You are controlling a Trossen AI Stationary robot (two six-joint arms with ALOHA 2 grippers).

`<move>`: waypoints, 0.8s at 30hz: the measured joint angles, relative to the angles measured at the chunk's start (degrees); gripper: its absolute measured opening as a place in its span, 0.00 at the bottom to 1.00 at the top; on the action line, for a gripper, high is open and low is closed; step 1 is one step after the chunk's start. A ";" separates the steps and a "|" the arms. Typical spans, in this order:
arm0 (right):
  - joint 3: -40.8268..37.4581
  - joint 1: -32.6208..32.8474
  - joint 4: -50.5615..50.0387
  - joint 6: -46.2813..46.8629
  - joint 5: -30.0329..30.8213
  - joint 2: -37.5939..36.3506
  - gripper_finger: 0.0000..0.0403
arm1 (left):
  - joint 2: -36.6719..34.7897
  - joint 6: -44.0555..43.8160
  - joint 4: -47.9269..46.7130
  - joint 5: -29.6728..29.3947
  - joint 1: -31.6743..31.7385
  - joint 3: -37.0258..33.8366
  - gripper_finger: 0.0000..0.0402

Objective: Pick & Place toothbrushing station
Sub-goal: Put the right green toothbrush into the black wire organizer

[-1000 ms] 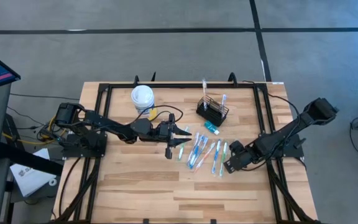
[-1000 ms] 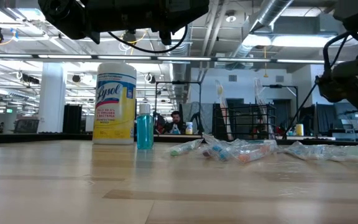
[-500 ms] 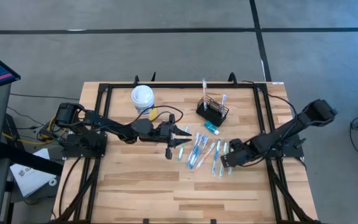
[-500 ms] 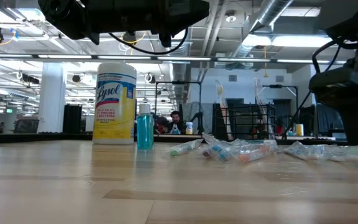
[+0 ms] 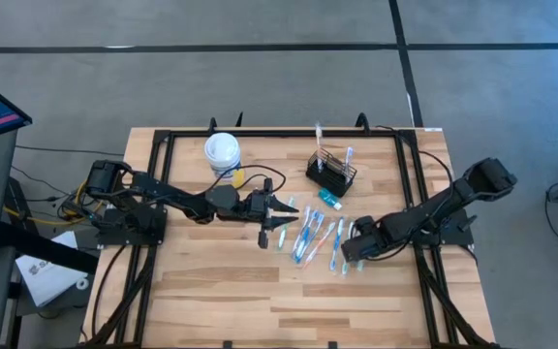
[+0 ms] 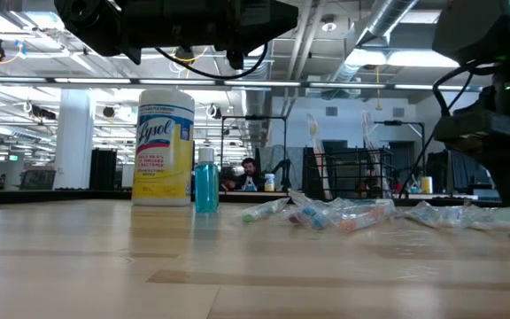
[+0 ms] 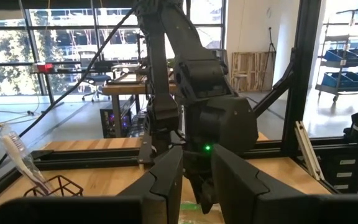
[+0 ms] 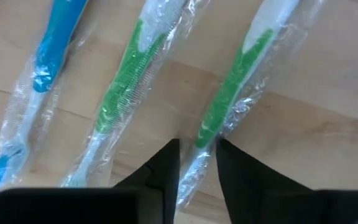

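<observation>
While you were watching the row of wrapped toothbrushes point(image 5: 308, 231), the right gripper point(image 8: 196, 146) slid in from the side of its own arm's base, and it now stands over the outermost one in the row. Its fingers have come in narrow on the clear wrapper of the green toothbrush point(image 8: 235, 93), near the neck. This looks like a pinch, but the toothbrush still lies flat on the table point(image 5: 221, 291). In my judgement the pick has begun and the lift is not yet done.

The green toothbrush runs forward from the fingers with a small slant, so its long axis crosses the right arm's reach at a wide angle. The grip is therefore far from its middle, and it may droop when you raise it.

The toothbrushing station point(image 5: 331, 171) stands ahead of this gripper, nearer the far edge of the table and well apart from it. It is turned diagonally to the table edges, its open top faces upward, and a few toothbrushes already stand upright in it.

The left gripper point(image 5: 284, 206) waits on the other side of the row, facing the right one. Its fingers are narrowly apart, and I see nothing between them.
</observation>
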 joint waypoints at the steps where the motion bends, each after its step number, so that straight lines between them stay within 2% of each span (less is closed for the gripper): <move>1: 0.13 -0.01 -0.19 -0.07 -0.45 0.55 0.21 | 0.00 0.00 -0.06 0.01 0.00 0.00 0.20; 8: 3.30 0.01 -3.57 -5.44 0.61 0.45 0.02 | 0.00 0.00 -0.09 0.00 0.02 0.00 0.20; 12: 4.11 -0.07 -5.64 -6.89 3.16 -1.11 0.01 | 0.00 0.00 -0.11 0.00 0.02 0.00 0.20; 19: 4.38 -0.04 -8.23 -8.85 3.47 -1.35 0.01 | 0.00 0.00 -0.18 0.02 0.02 0.00 0.20; 24: 8.94 -0.07 -11.68 -14.67 4.57 -1.35 0.00 | 0.00 0.02 -2.06 1.05 0.02 0.02 0.20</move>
